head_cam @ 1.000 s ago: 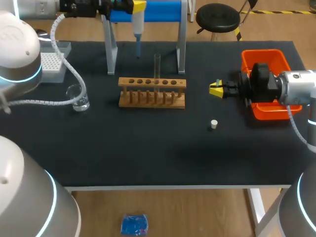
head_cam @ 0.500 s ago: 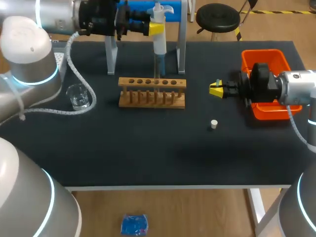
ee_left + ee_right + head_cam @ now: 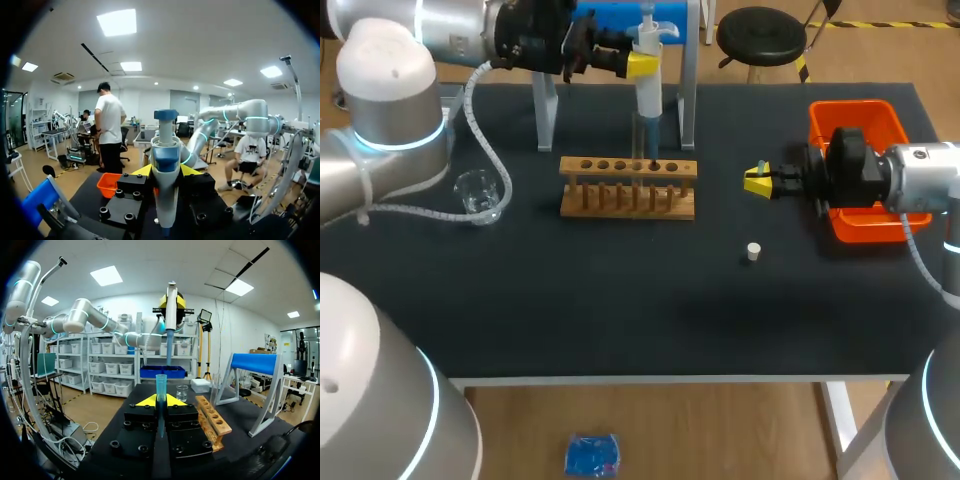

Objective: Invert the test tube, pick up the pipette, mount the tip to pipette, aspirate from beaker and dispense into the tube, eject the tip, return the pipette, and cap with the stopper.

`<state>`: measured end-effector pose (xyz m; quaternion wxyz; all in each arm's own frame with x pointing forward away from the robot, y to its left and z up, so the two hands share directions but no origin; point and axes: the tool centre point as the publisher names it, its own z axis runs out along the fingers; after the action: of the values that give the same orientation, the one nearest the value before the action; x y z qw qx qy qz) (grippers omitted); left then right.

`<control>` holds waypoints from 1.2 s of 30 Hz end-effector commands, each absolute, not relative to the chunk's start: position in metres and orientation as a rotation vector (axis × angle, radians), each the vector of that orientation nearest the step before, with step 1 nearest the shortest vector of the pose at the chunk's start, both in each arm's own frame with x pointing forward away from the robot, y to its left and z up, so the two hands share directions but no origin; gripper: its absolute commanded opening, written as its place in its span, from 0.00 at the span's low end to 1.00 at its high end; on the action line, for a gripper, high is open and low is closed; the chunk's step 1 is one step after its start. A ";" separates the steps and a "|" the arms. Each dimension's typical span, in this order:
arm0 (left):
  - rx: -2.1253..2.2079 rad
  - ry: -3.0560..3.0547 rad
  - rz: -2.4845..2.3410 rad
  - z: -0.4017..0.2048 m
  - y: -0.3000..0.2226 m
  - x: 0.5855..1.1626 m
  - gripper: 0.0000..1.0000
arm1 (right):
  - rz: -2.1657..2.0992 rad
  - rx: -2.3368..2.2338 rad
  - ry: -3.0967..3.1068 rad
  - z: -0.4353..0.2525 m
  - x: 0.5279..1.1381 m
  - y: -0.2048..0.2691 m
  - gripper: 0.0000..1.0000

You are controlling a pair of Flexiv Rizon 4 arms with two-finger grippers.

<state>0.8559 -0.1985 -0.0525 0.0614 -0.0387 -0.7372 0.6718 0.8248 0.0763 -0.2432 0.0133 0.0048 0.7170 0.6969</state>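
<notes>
Head view: the left hand (image 3: 642,66) is clamped on the pipette (image 3: 648,95), which hangs upright. Its lower end is at the test tube (image 3: 640,138) in the wooden rack (image 3: 628,195) below that hand. The right hand (image 3: 757,180) grips a small blue tubular part (image 3: 161,384). The stopper (image 3: 753,252) lies on the desk (image 3: 620,300) near the right hand. The beaker (image 3: 480,195) stands well apart from the left hand.

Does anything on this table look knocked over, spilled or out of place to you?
Nothing looks spilled or broken. The one loose item is the small white stopper, lying alone on the black table, apart from the wooden test-tube rack. It seems merely unused so far, not dropped.
</notes>
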 end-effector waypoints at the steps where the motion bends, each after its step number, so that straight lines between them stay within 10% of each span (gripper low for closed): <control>1: 0.045 -2.320 2.105 -0.051 -0.190 0.841 0.00 | 2.167 0.018 2.233 -0.243 0.824 0.077 0.00; 36: 0.184 -2.450 2.084 -0.027 -0.188 0.829 0.00 | 2.167 0.018 2.233 -0.243 0.824 0.077 0.00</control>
<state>0.8309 -0.1886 -0.0348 -0.0393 0.0557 -0.7563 0.6507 0.8248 0.0763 -0.2432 0.0133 0.0048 0.7171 0.6969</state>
